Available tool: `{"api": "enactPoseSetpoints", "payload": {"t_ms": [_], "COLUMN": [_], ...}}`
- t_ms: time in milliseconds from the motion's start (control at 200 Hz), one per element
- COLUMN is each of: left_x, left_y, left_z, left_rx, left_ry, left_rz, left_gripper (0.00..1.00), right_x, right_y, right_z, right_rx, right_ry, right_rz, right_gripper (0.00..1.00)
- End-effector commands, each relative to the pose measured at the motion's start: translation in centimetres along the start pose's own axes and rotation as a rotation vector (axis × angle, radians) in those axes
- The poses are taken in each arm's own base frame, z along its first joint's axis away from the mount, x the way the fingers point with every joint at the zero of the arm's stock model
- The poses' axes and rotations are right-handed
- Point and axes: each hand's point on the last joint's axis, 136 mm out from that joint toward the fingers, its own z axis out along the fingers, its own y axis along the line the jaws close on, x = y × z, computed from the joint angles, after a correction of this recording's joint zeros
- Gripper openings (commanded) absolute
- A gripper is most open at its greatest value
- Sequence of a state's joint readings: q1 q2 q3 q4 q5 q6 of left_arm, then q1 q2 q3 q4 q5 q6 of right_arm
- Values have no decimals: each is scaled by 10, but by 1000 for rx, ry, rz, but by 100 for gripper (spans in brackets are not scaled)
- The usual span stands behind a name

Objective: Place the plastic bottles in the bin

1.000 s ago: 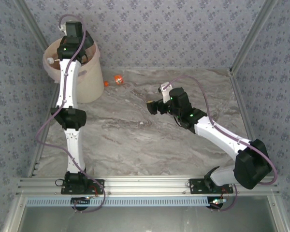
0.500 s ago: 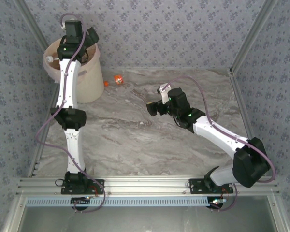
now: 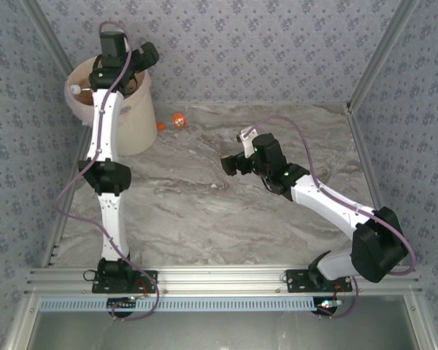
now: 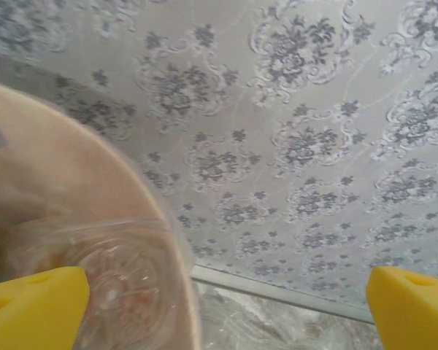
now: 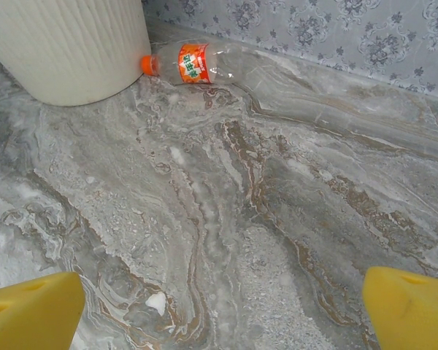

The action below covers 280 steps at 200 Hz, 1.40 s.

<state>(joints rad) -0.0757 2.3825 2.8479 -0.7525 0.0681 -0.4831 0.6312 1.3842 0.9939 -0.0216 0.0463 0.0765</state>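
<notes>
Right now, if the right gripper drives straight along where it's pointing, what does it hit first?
Probably the bare marble table, since the open right gripper tilts downward. The orange-label bottle lying beside the bin is farther on, though depth is unclear.

A clear plastic bottle (image 5: 204, 64) with orange label and cap is lying on its side, cap just beside the upright ribbed cream bin (image 5: 66, 44).

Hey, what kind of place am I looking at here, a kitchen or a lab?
Most likely a robot test booth, not a home: the left arm and right arm are bolted to a metal rail, wallpapered panels box in the marble-look table, and a bottle lies beside a bin.
</notes>
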Motion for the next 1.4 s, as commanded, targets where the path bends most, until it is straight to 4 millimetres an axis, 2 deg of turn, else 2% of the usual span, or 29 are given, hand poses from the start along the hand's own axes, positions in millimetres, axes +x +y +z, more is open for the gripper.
{"api": "enactPoseSetpoints", "payload": {"t_ms": [0,60,210,270,345,445,535,635,725,799,894,1029,1119,1254,1394], "left_x": [5,7,23,30,28,12,-8,-21,-21,-10,12,49,75,114,143], "left_y": [-8,-5,30,48,53,39,18,-16,-48,-72,-95,-129,-147,-158,-148], "left_z": [18,26,47,48,44,27,4,-26,-49,-60,-65,-62,-54,-31,0], "left_rx": [103,104,-2,-65,-93,-68,-34,21,45,57,47,49,82,132,118], "left_ry": [10,5,30,52,51,20,-21,-52,-66,-55,-25,12,48,122,168], "left_rz": [-1,1,-45,-58,-56,-28,4,69,153,219,292,411,473,532,575], "left_gripper": [98,98,98,98,98,98,98,98,98,98,98,98,98,98,98], "right_x": [-11,-10,-8,-9,-8,-8,-8,-9,-10,-10,-10,-8,-9,-13,-13], "right_y": [1,1,1,1,1,2,1,2,1,-1,-2,-2,-8,-21,-38], "right_z": [0,0,1,1,2,2,3,3,2,2,1,-4,-9,-20,-32], "right_rx": [12,15,20,20,20,18,21,19,27,35,41,41,68,128,190], "right_ry": [-18,-13,-7,-7,-5,-2,-2,-6,-10,-12,-16,-25,-45,-92,-129], "right_rz": [-21,-23,-25,-24,-24,-25,-24,-25,-24,-22,-20,-15,-9,7,44], "right_gripper": [100,100,100,100,100,100,100,100,100,100,100,100,100,100,100]}}
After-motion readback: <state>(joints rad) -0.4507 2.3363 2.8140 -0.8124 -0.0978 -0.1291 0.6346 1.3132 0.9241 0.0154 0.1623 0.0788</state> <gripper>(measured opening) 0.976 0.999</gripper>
